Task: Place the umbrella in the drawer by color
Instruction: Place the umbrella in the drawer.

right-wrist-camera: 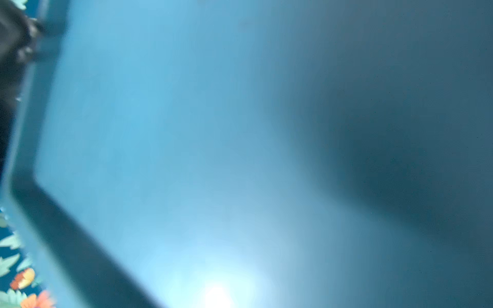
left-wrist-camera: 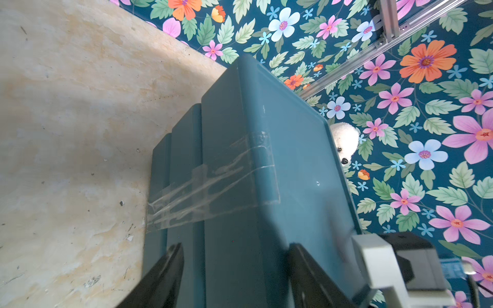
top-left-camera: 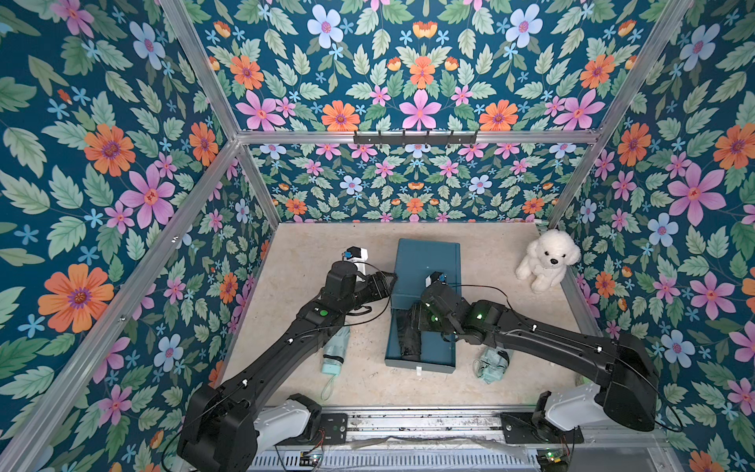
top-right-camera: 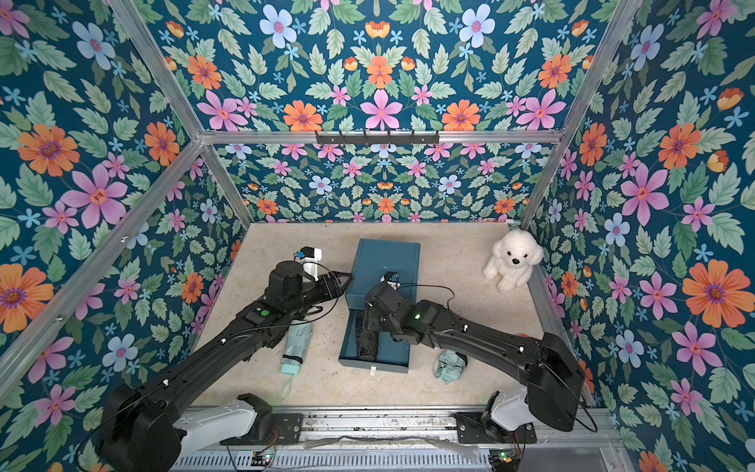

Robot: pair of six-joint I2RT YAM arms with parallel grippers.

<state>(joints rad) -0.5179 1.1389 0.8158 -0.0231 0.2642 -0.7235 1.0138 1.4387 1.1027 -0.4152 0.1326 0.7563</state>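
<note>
Logging the key relation first: the black umbrella (top-left-camera: 408, 343) lies inside the pulled-out drawer (top-left-camera: 439, 353) of the teal cabinet (top-left-camera: 429, 261). It sits along the drawer's left wall, long axis running with the pull direction. The right gripper (top-left-camera: 418, 321) hangs over the umbrella's far end; touching or just above, we cannot tell. The wrist hides its jaws in both top views, and the right wrist view gives only blurred drawer floor, so apart or together we cannot tell. We judge the black one is as good as placed.

On the left gripper (top-left-camera: 388, 280) the jaws stand apart and hold nothing, tips at the cabinet's left side. The left wrist view shows its fingers (left-wrist-camera: 165, 277) spread with the cabinet wall between them. The hand is moving, not bracing.

The mint-green umbrella (top-left-camera: 336, 351) lies on the table (top-left-camera: 310, 253) left of the drawer, partly under the left forearm. Its axis is roughly parallel to the drawer, handle and strap toward the robot base. The left arm is nearer and would need to back off the cabinet first.

A crumpled mint-green bundle (top-left-camera: 492, 361) lies right of the drawer; sleeve or second umbrella, we cannot tell.

A white plush dog (top-left-camera: 547, 259) sits in the far right corner, and clear tape (left-wrist-camera: 213, 192) crosses the cabinet side.

We find no readable writing; the blue sticker (left-wrist-camera: 450, 269) on a wrist camera is too small.
</note>
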